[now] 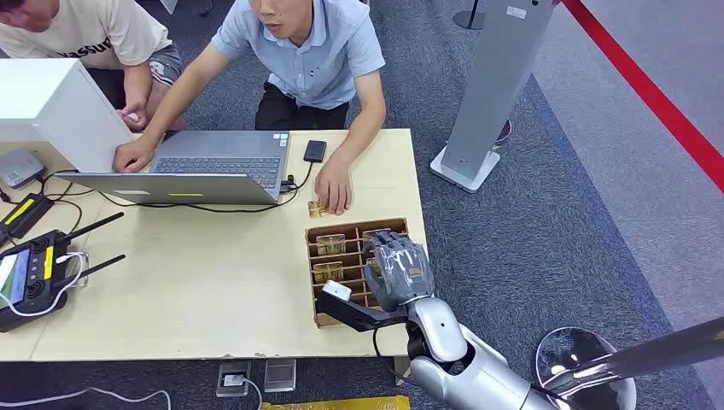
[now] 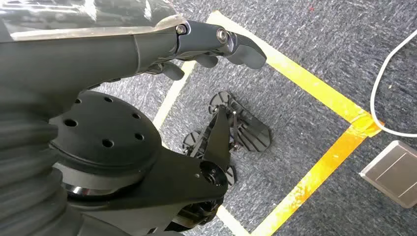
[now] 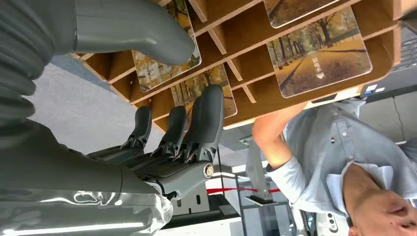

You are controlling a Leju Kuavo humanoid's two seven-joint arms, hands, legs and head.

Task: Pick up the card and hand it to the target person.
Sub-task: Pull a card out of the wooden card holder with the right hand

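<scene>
A wooden card rack stands at the table's near right corner, its slots holding several cards printed with autumn trees. My right hand hovers over the rack's right side. In the right wrist view its thumb lies over one card, and its fingers reach alongside the neighbouring card. No card is lifted from the rack. A person in a blue shirt sits across the table, one hand resting on a loose card. My left hand hangs over the floor and holds nothing.
A grey laptop and a small black box lie on the table's far side. A remote controller sits at the left edge beside a white box. A second person sits far left. A grey stand rises right of the table.
</scene>
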